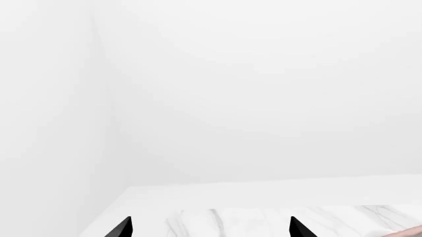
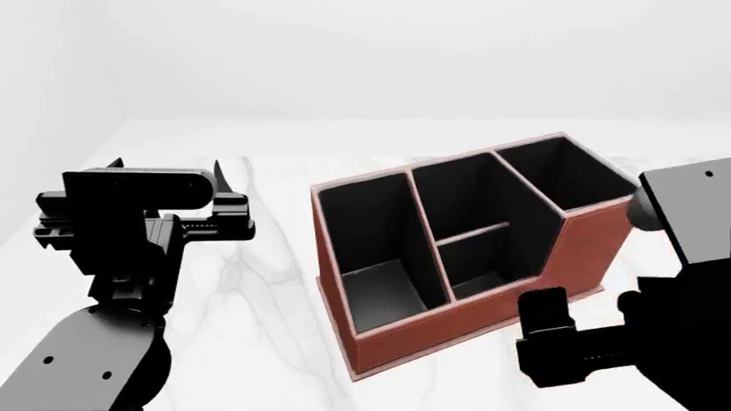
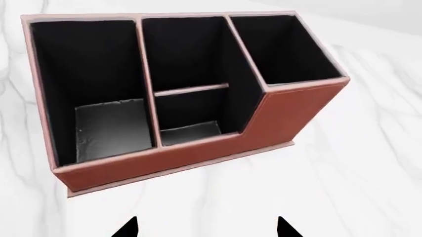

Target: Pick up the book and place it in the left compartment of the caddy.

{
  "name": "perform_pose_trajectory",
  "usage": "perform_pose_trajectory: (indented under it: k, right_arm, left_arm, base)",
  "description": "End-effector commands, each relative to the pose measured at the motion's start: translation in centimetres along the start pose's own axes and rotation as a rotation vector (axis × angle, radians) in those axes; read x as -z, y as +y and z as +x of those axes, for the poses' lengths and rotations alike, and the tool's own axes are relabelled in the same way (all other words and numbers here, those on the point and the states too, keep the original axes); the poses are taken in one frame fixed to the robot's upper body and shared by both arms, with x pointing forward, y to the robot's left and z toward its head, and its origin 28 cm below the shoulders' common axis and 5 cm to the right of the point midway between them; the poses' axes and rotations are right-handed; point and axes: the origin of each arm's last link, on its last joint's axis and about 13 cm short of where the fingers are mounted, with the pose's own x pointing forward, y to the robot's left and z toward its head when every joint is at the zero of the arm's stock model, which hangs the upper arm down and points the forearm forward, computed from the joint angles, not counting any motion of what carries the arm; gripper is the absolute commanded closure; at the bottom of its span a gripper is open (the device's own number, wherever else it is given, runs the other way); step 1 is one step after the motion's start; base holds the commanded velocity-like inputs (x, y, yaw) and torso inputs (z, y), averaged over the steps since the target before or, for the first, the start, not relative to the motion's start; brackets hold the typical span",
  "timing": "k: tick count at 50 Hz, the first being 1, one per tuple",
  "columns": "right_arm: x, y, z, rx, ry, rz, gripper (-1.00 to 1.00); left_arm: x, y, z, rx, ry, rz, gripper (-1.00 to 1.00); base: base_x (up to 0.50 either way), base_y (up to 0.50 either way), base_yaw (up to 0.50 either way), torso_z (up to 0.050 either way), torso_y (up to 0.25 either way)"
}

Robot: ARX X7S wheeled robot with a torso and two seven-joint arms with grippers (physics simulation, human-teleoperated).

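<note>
- Looking for the book, I find it in none of my views; the left compartment (image 2: 377,257) of the caddy (image 3: 290,111) looks empty.
- Left gripper (image 1: 211,228) and right gripper (image 3: 207,229) both have their jaws apart, holding nothing.
- I judge the book thin, light and stiff with a slick cover, so I'd pinch it across its covers near the spine.

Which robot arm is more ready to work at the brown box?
Probably right: the right end effector points at the caddy, open. The left end effector faces a bare wall. The book shows in no view.
</note>
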Motion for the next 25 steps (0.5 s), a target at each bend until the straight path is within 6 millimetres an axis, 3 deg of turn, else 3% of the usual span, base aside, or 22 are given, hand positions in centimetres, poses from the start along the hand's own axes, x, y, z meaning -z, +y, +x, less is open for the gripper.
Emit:
perform_pose_trajectory:
  k: [1, 6, 25]
  right_arm:
    - [3.2, 0.4, -1.0, 0.029, 0.176, 0.038, -1.00]
    - [4.8, 0.4, -0.2, 0.030, 0.260, 0.034, -1.00]
    - [5.1, 0.5, -0.2, 0.016, 0.310, 0.044, -1.00]
  left_arm:
    - [0.2, -0.1, 0.1, 0.002, 0.001, -0.003, -1.00]
    - [0.3, 0.1, 0.1, -0.003, 0.005, -0.002, -1.00]
    - [0.5, -0.1, 0.2, -0.001, 0.010, -0.001, -1.00]
  base:
    - [0.00, 0.00, 0.00, 0.000, 0.000]
    - [0.00, 0.00, 0.00, 0.000, 0.000]
    - [0.00, 0.00, 0.00, 0.000, 0.000]
